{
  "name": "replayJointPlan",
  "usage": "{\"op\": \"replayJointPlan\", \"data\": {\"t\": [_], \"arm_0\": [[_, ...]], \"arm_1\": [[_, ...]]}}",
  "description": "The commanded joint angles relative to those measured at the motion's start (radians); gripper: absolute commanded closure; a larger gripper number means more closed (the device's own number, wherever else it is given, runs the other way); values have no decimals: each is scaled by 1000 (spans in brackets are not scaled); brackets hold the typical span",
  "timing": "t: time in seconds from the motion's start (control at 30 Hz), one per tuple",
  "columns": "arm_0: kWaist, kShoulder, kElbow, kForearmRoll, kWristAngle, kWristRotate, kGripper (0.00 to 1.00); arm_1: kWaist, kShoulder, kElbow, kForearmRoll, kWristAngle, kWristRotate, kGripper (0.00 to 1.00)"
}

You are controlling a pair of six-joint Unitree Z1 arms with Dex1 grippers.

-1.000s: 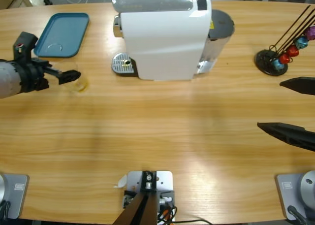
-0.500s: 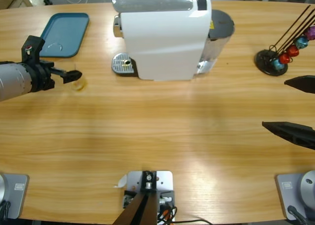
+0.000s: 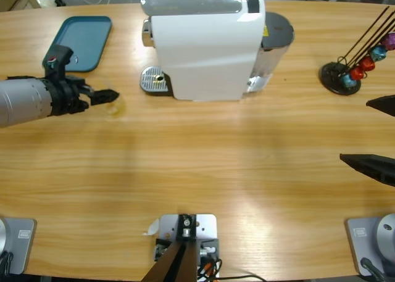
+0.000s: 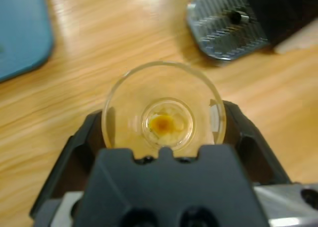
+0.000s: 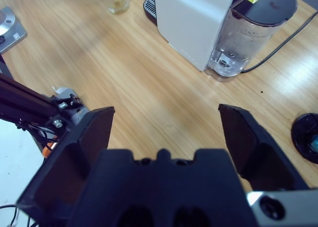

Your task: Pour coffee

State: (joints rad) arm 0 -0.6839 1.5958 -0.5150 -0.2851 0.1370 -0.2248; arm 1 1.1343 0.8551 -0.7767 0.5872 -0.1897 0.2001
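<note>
Wooden table (image 3: pixel 197 171), white coffee machine (image 3: pixel 207 44) up at 12 o'clock. Left gripper (image 3: pixel 111 98) is closed round the glass tumbler (image 4: pixel 164 107) at 9 o'clock, coffee (image 4: pixel 164 122) pooled at its bottom, near the drip tray (image 3: pixel 154 81). Right gripper (image 5: pixel 164 132) at 3 o'clock: jaws spread wide, holding nothing.

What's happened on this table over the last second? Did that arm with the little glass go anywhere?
Yes. The left gripper, jaws shut on the glass tumbler, carried it along the table toward the drip tray of the white coffee machine. The right gripper drew back a little toward the table's edge, jaws open. The blue tray, machine and capsule stand stayed put.
</note>
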Motion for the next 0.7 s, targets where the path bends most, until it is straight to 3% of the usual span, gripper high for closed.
{"op": "replayJointPlan", "data": {"t": [0.03, 0.33, 0.7], "arm_0": [[-8, -43, -107, 100, -113, 147, 556], [0, 47, -269, 153, -80, 276, 561], [22, 150, -287, 129, -79, 318, 561]], "arm_1": [[-10, -45, 22, 17, -13, -11, 82], [-10, -77, 25, 36, -16, -14, 82], [-13, -83, 27, 36, -16, -18, 82]]}}
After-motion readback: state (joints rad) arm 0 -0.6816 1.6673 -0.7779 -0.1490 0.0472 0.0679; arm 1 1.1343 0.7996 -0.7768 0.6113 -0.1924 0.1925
